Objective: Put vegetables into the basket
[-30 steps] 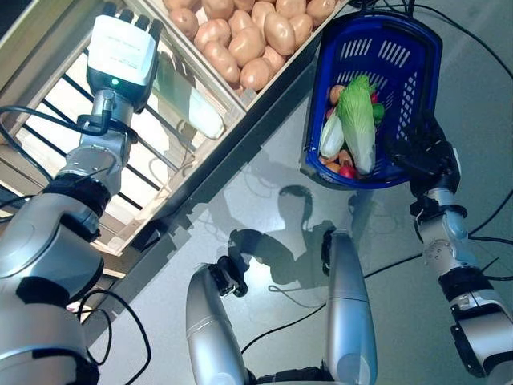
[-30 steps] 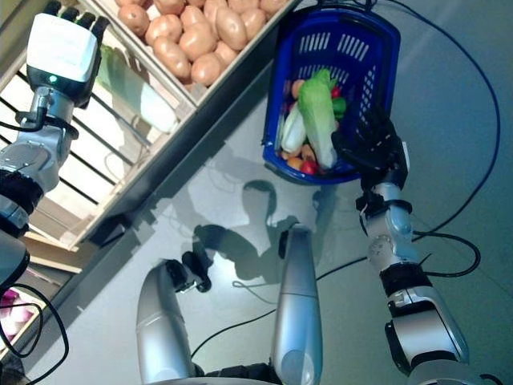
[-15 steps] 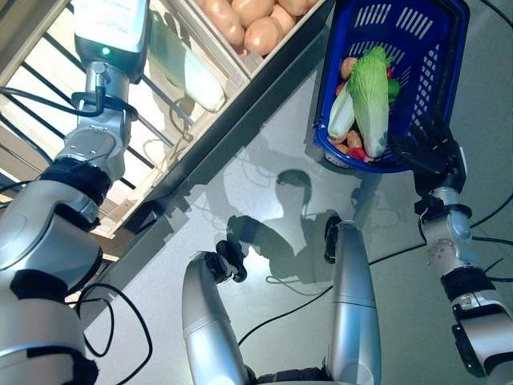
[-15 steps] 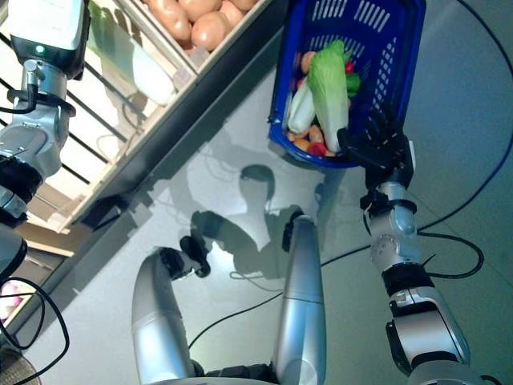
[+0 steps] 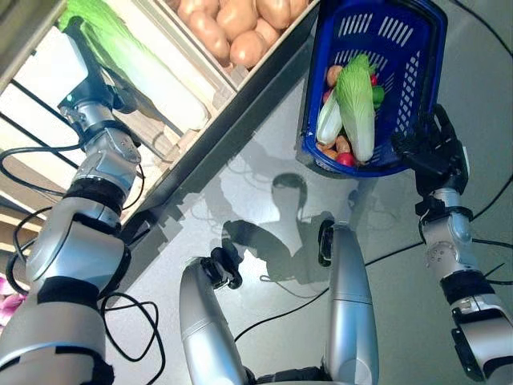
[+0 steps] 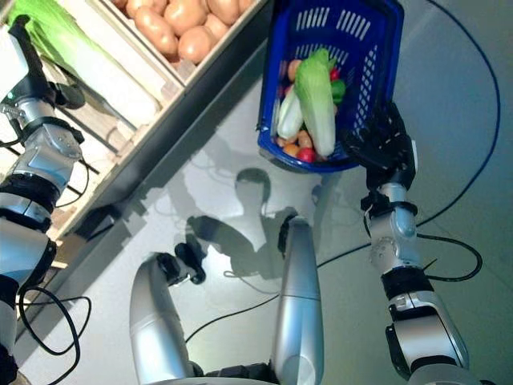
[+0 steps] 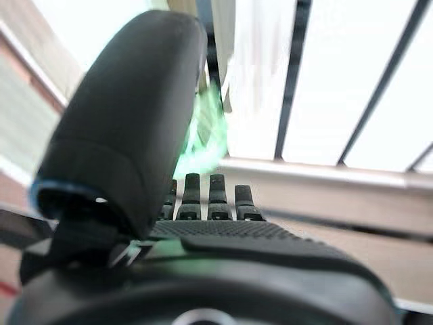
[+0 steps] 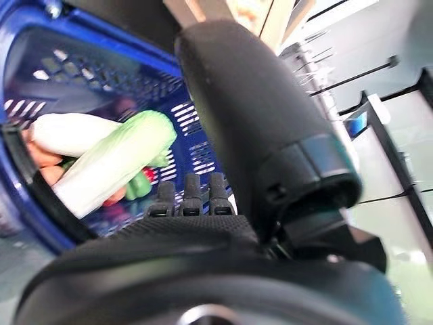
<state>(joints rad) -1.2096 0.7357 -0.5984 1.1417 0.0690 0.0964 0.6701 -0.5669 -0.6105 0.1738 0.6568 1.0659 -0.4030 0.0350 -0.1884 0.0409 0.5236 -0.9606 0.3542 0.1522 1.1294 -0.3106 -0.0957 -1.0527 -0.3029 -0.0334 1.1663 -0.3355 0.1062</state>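
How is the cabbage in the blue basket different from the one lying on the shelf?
The cabbage in the basket sits among other vegetables inside the blue basket, which the right robot hand is beside; the cabbage on the shelf lies alone on wooden slats beside the potatoes. The shelf cabbage looks longer, and the left robot hand is beside it. Both are long, with green leaves and pale white stalks.
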